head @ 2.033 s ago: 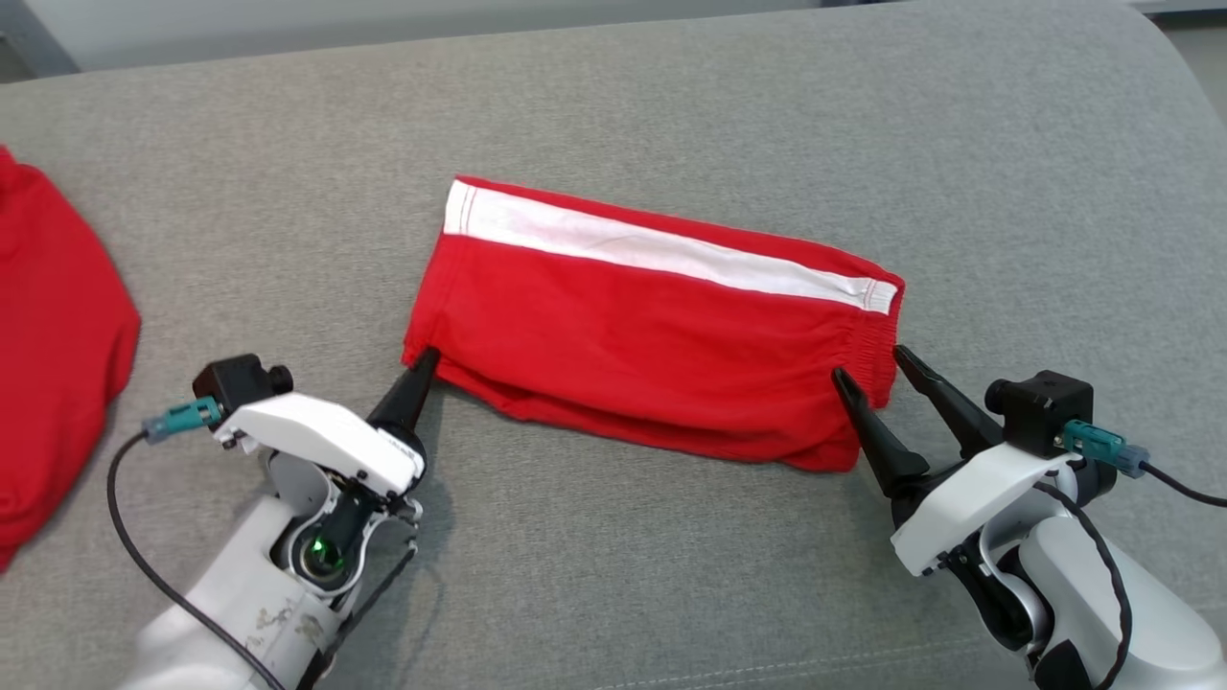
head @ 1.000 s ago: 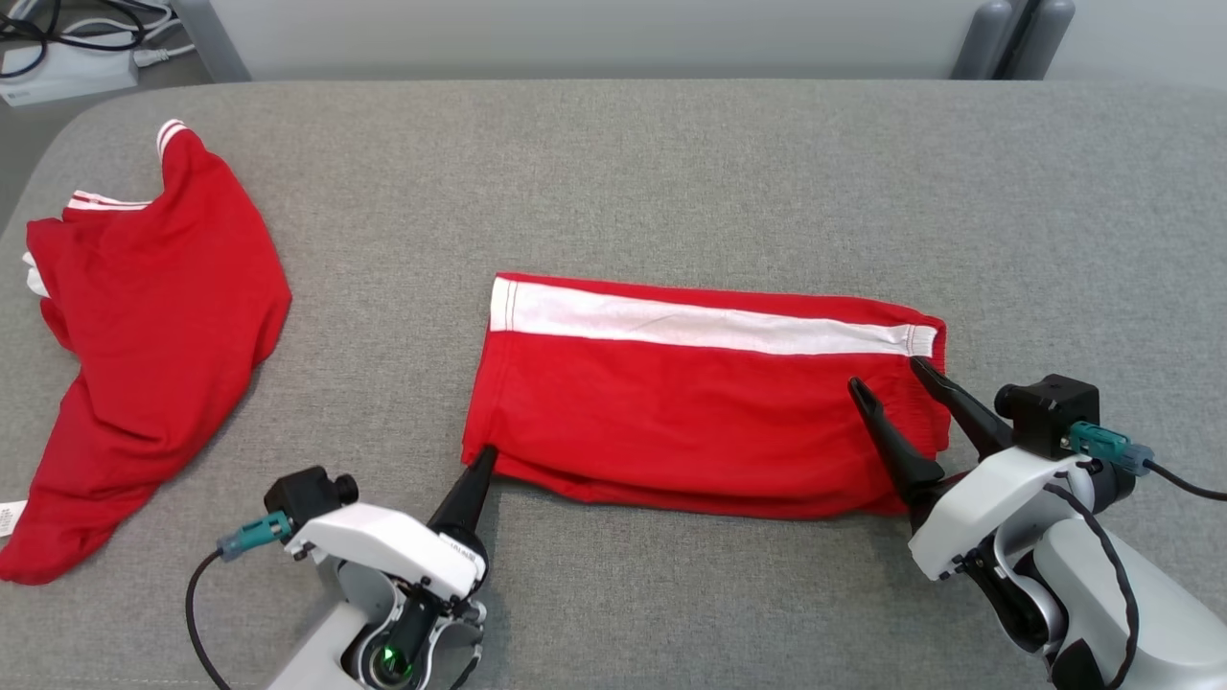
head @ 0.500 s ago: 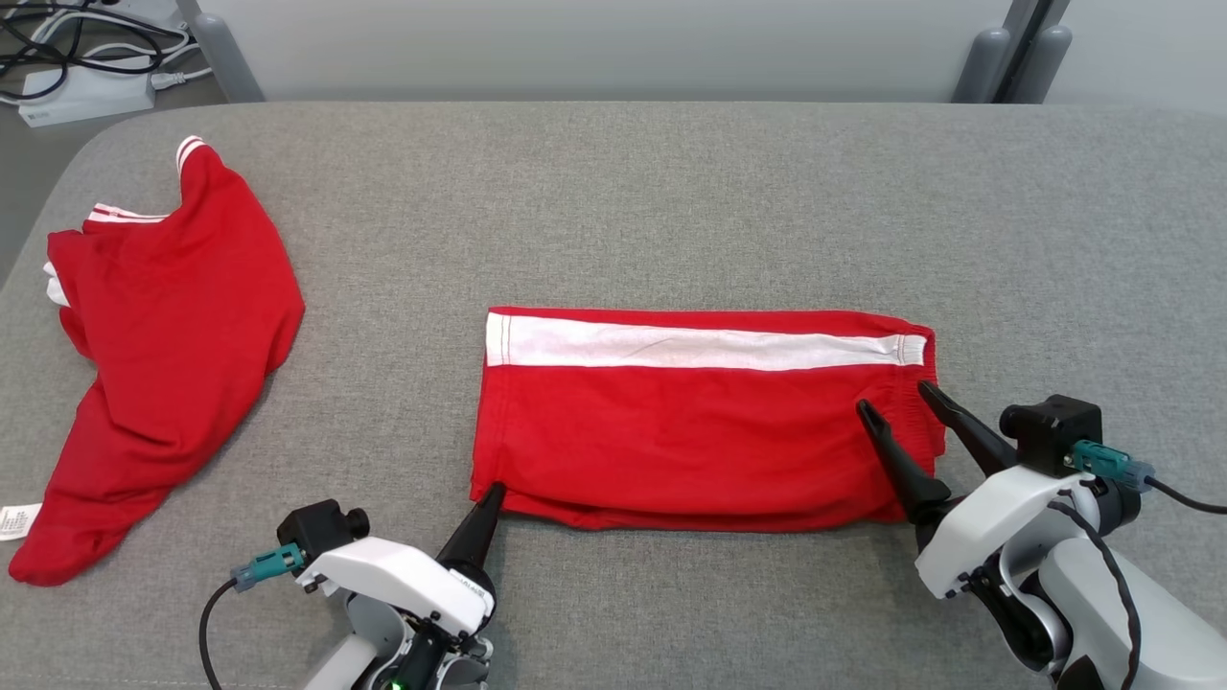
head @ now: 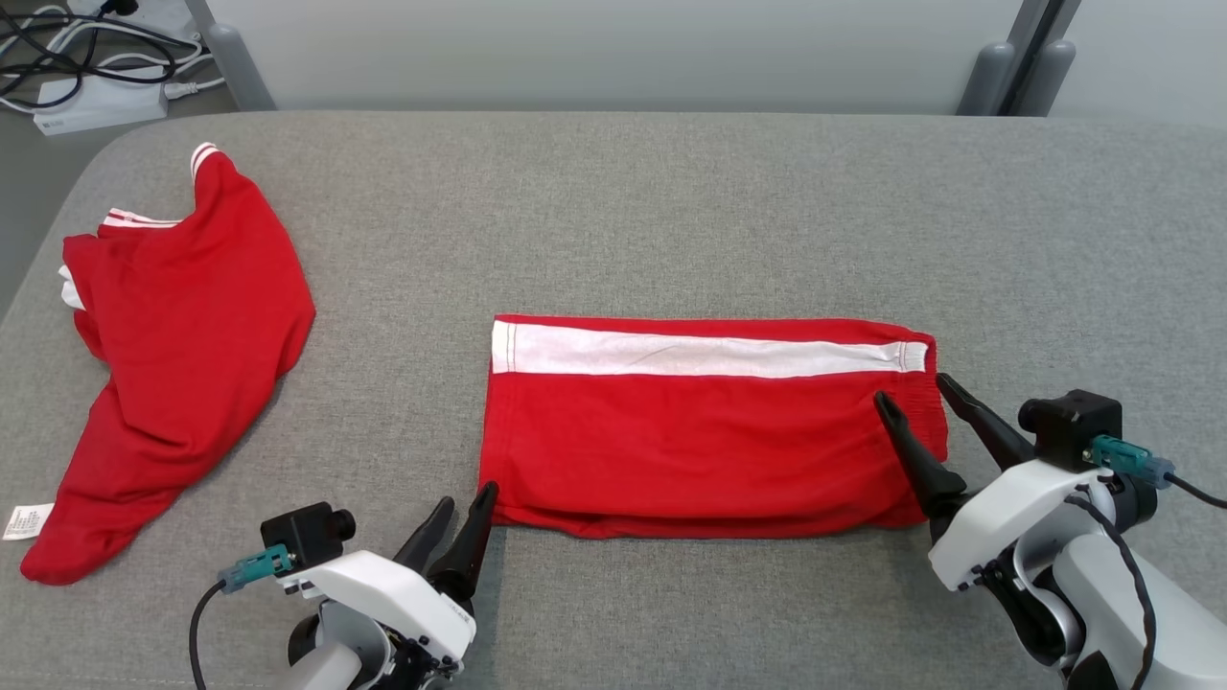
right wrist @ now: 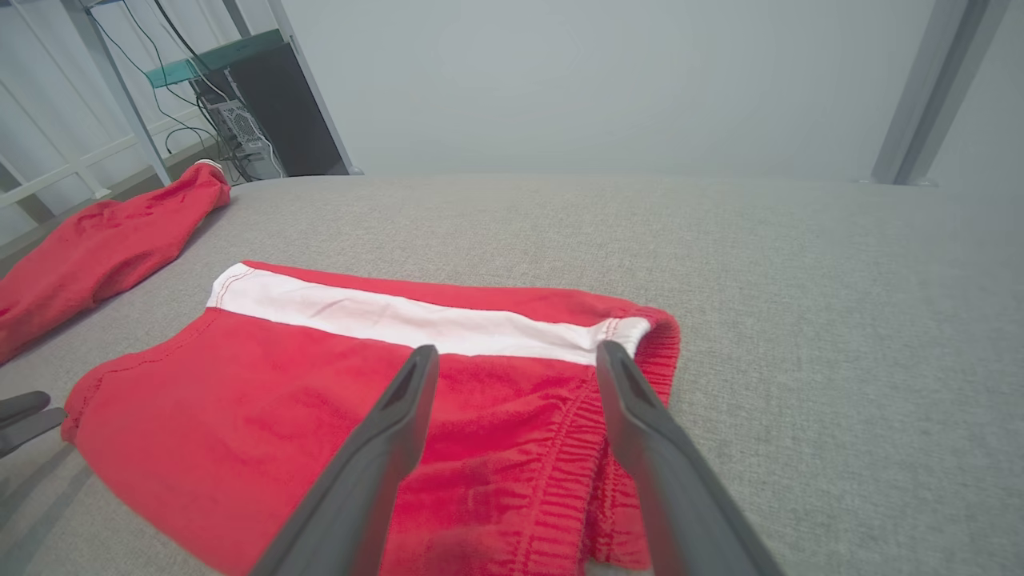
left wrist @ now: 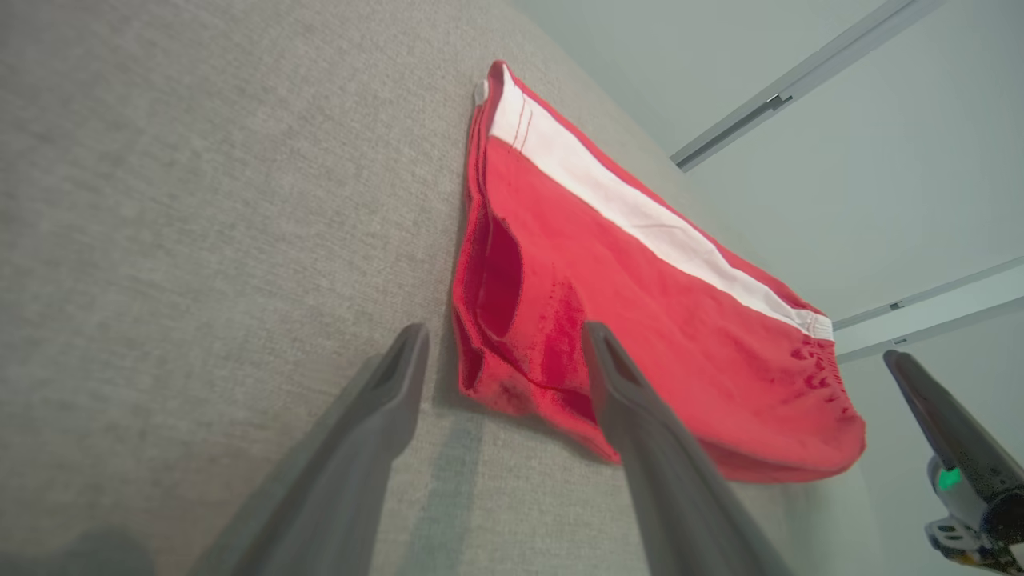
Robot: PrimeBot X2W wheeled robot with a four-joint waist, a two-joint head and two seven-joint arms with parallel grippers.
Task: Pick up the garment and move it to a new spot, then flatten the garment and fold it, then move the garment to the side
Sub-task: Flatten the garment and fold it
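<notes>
One garment (head: 709, 450): folded red shorts at the centre of the head view, flat on the grey desk (head: 613, 211); long axis left to right, white stripe (head: 700, 353) along the upper edge.
Left gripper (head: 469, 494): jaws parted, empty, at the lower-left corner.
Right gripper (head: 912, 388): jaws wide, empty, straddling the right end.
Nearer arm: neither; one sits at each short end.
Far left: second red garment (head: 182, 364), well apart.

No legible text, white care tag (head: 27, 522) on crumpled red garment (head: 182, 355), print too small to read
</notes>
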